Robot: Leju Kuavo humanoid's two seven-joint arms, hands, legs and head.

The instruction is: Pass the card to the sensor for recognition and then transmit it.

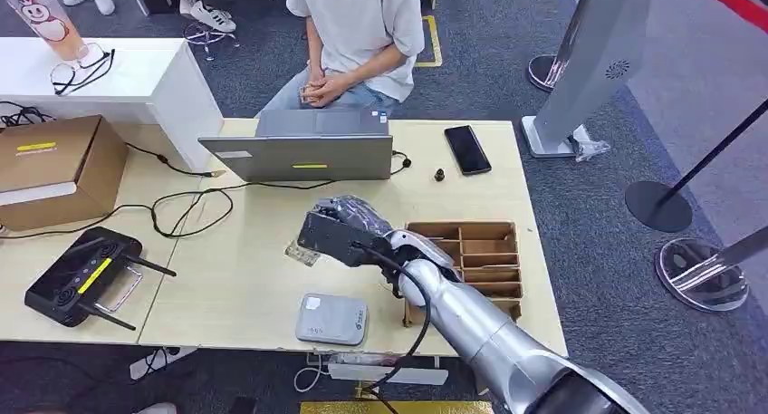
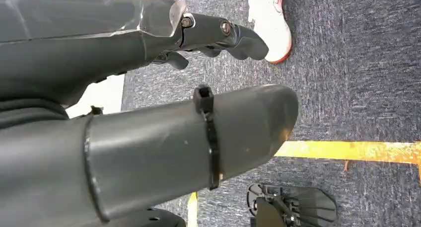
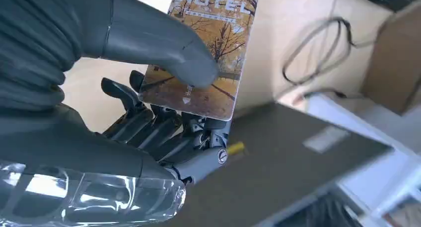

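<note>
My right hand [image 1: 337, 231] hovers over the middle of the wooden table, between the laptop and the grey sensor pad [image 1: 332, 319] near the front edge. In the right wrist view the hand [image 3: 149, 117] pinches a hotel card [image 3: 203, 53] with an autumn-tree picture between thumb and fingers. An edge of the card [image 1: 303, 252] pokes out under the hand in the head view. The left hand [image 2: 149, 137] hangs low over grey carpet, holding nothing, its fingers hard to read.
A silver laptop [image 1: 299, 151] stands open behind my right hand, a seated person [image 1: 353, 33] beyond it. A wooden divided tray [image 1: 475, 255] lies to the right, a black phone [image 1: 467, 149] at the back, a black remote controller and cardboard box [image 1: 54, 165] on the left, cables between.
</note>
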